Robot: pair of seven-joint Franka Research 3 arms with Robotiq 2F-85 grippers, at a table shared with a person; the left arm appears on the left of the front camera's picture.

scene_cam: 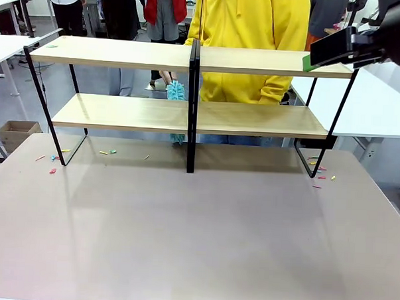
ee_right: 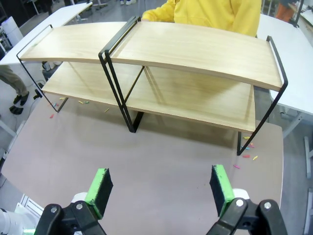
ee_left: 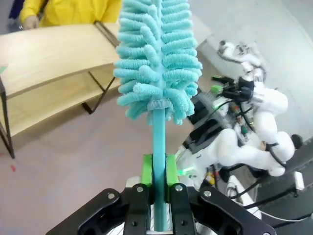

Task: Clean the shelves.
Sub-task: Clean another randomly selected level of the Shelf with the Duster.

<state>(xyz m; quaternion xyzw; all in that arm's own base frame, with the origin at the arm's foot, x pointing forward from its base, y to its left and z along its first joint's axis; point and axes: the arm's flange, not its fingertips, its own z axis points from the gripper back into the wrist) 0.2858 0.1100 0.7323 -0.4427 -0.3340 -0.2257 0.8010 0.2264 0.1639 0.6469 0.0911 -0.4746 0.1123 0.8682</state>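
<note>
So the shelves [scene_cam: 188, 116] stand at the tabletop's far edge, light frame; a hard sweep could shove them. Left claw [ee_left: 157, 183] clamps the teal duster [ee_left: 159, 58] by its thin handle, could twist. Right claw [ee_right: 161, 188] gapes wide, empty.

A robotics laboratory or open workroom is shown. White worktables [scene_cam: 378, 104] are ranged over a pale grey floor [scene_cam: 103, 86], a brown cardboard box [scene_cam: 18, 132] is set down beside one, and a white robot arm with exposed black cables [ee_left: 249, 132] is mounted nearby.
</note>
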